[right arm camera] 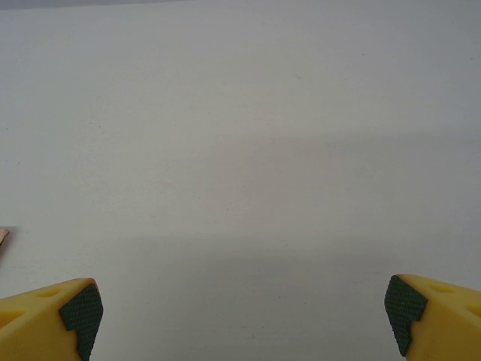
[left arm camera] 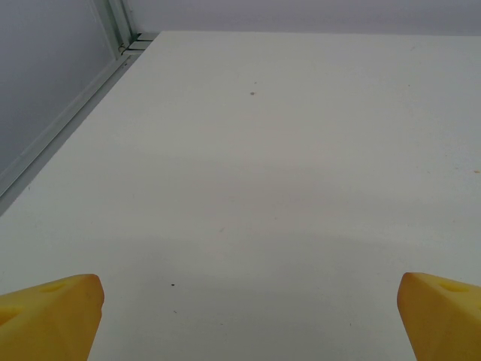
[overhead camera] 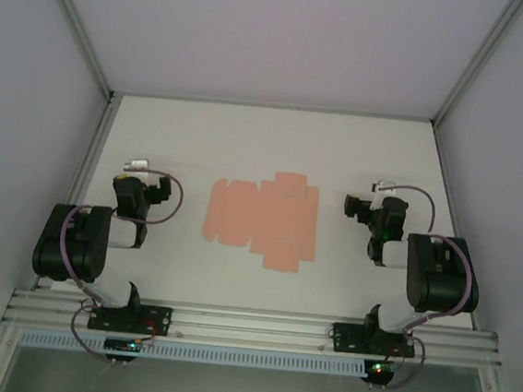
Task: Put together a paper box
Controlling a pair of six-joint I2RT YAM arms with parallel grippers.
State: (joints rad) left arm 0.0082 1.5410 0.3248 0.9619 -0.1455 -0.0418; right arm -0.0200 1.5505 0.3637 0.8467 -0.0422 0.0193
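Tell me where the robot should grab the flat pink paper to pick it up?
Probably the small flap jutting from the near edge of the paper box, coming from the near side. The sheet lies flat on the table, so a jutting flap is easiest to pinch.

Overhead view looks down; wrist views low over shared table (overhead camera: 248,139).

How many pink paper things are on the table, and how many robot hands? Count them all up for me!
Pink paper sheet: 1, lying flat
Robot hands: 2, the left hand and the right hand, both open
Total: 3
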